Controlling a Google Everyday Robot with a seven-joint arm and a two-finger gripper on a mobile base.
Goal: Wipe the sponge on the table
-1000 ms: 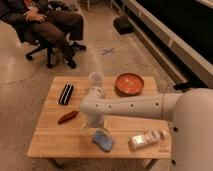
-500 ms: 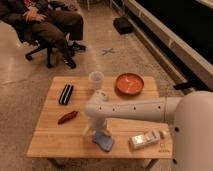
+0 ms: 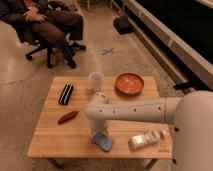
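Note:
The light-blue sponge (image 3: 103, 142) lies on the light-wood table (image 3: 55, 141) near its front edge, about mid-width. My white arm reaches in from the right and bends down at its wrist. The gripper (image 3: 99, 134) points straight down onto the sponge's far-left part, touching or just above it. The fingers show below the wrist.
On the table stand an orange bowl (image 3: 129, 83) at the back right, a clear plastic cup (image 3: 96, 80) at the back middle, a black oblong case (image 3: 66, 93) at the left, a dark red object (image 3: 67, 117) and a white-and-yellow packet (image 3: 145, 139). A seated person (image 3: 42, 20) is beyond.
The arm's wrist has shifted a little toward the table's front and lower over the sponge. The sponge lies in nearly the same spot.

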